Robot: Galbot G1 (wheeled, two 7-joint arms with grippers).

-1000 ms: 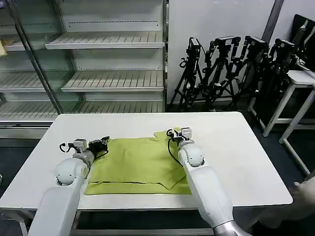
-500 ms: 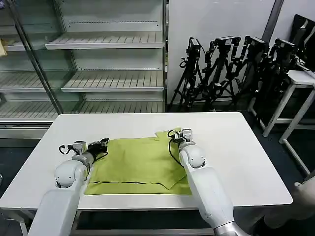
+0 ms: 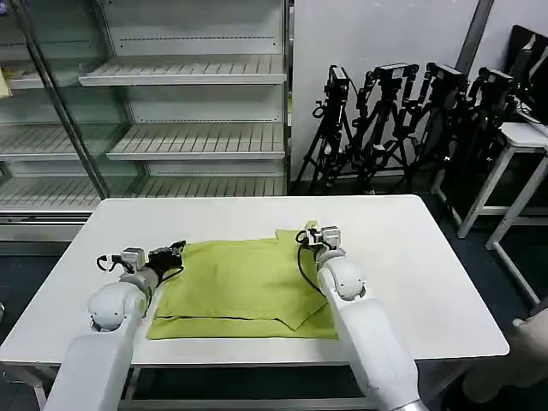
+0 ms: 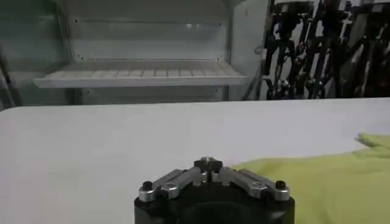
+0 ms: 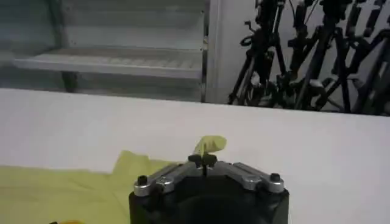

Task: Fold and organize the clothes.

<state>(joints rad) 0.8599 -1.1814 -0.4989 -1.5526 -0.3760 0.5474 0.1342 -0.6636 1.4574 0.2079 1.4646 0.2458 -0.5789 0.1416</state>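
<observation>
On the white table point(image 3: 411, 282) before the robot lies the lime-green T-shirt point(image 3: 235, 282), partly folded, with a doubled edge along the near side and one flap turned in at the near right. It sits in the middle of the table, slightly toward the robot.

The left hand point(image 3: 175, 251) is held a little above the table at the far left corner of the shirt. In the left wrist view its fingers point(image 4: 208, 164) are pressed together, and the cloth point(image 4: 329, 182) lies just beside them; whether any fabric is pinched between them cannot be told from these pictures.

The right hand point(image 3: 318, 233) is at the far right corner of the shirt. In the right wrist view its fingers point(image 5: 203, 161) are closed, and a small tongue of green fabric point(image 5: 210, 144) sticks up just past the tips, so this hand seems to have hold of that corner.

The two hands stand at the two far corners, well apart, most likely because the shirt is far wider than one hand and both corners must travel together to keep the edge straight. The probable step is a fold of the far edge toward the near edge. Since the fabric is thin and soft, a corner could slip out or the cloth could wrinkle if one hand moves ahead of the other.
</observation>
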